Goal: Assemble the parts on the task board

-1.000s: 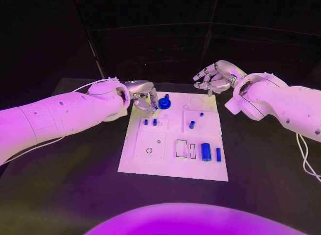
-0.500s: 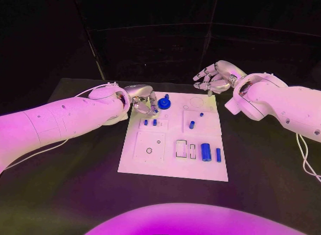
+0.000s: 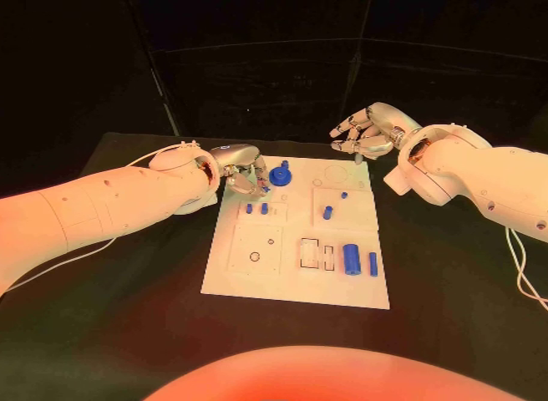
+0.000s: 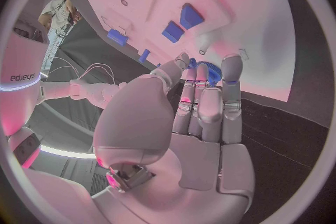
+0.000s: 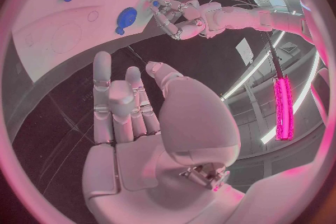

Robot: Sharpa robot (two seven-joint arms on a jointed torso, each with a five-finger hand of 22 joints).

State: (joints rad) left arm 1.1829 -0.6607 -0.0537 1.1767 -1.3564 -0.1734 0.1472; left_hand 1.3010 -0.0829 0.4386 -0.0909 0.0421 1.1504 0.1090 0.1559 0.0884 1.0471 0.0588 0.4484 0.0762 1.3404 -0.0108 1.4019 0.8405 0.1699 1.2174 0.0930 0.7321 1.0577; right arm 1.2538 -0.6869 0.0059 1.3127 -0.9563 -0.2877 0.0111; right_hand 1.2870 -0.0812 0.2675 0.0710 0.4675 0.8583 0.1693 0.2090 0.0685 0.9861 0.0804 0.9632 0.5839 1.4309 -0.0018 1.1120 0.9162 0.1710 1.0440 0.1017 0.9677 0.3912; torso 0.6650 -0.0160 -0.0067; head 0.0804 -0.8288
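Note:
The white task board [image 3: 286, 271] lies in the middle of the table. A blue round part [image 3: 280, 176] stands near its far left corner. My left hand [image 3: 241, 170] hovers just left of that part, fingers closed and holding a small blue piece. From the left wrist, the fingertips [image 4: 232, 64] partly cover the blue round part [image 4: 210, 71]; I cannot tell if they touch. My right hand [image 3: 364, 134] hangs beyond the board's far right corner, fingers apart and empty. From the right wrist I see the right hand [image 5: 126, 106], the round part [image 5: 126, 17] and the left hand [image 5: 178, 19].
Two small blue pegs [image 3: 256, 208] stand in the board's left half. Another blue peg [image 3: 327, 213] and a tiny one [image 3: 344, 195] stand to the right. A thick blue cylinder [image 3: 351, 256] and a thin one [image 3: 372, 263] lie beside rectangular slots [image 3: 310, 253]. A small dark ring [image 3: 255, 256] marks the left panel.
My left hand has edged slightly nearer to the blue round part. The right hand and the parts have stayed in place.

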